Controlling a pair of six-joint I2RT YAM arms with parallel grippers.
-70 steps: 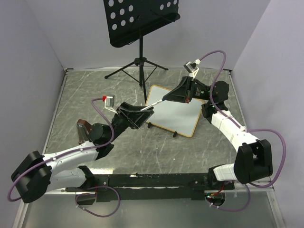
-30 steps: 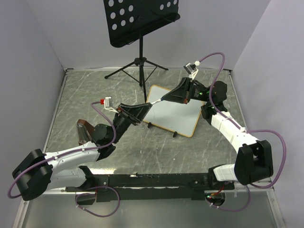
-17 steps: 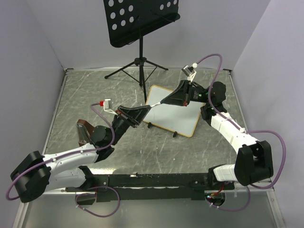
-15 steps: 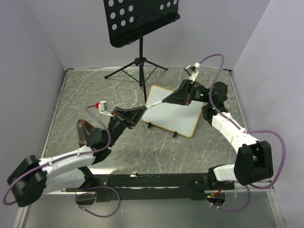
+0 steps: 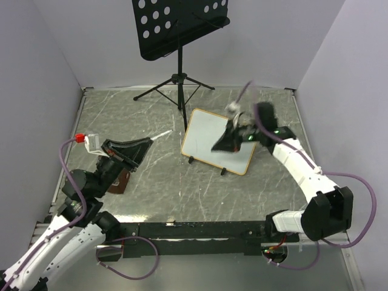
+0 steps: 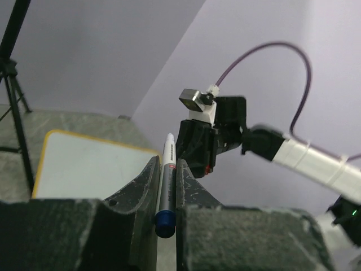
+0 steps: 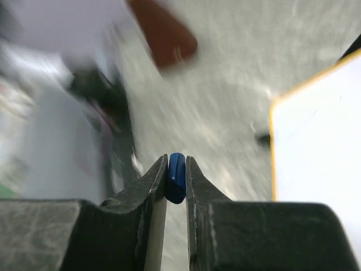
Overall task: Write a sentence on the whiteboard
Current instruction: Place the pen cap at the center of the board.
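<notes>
The whiteboard [image 5: 209, 130] lies on the grey table right of centre, framed in light wood; its white face is blank and the sentence is not in view. My left gripper [image 5: 147, 140] hangs left of the board, shut on a white marker [image 5: 160, 136] that points toward it. In the left wrist view the marker [image 6: 167, 175] sits between the jaws of the gripper [image 6: 164, 162], blue end nearest the camera, with the whiteboard [image 6: 84, 169] beyond. My right gripper [image 5: 218, 145], blurred, hovers over the board, shut on a small blue cap [image 7: 176, 178]. Its jaws [image 7: 176, 159] pinch the cap, with the whiteboard [image 7: 316, 141] to their right.
A black perforated music stand [image 5: 179, 27] stands on its tripod [image 5: 179, 82] at the back of the table. A brown block [image 5: 121, 180] lies by the left arm, also in the right wrist view [image 7: 163, 34]. Walls close in on both sides.
The two grippers, joined at the marker by the board's left edge, have come apart. The left arm swung back left with the marker; the right moved down over the board with the cap.
</notes>
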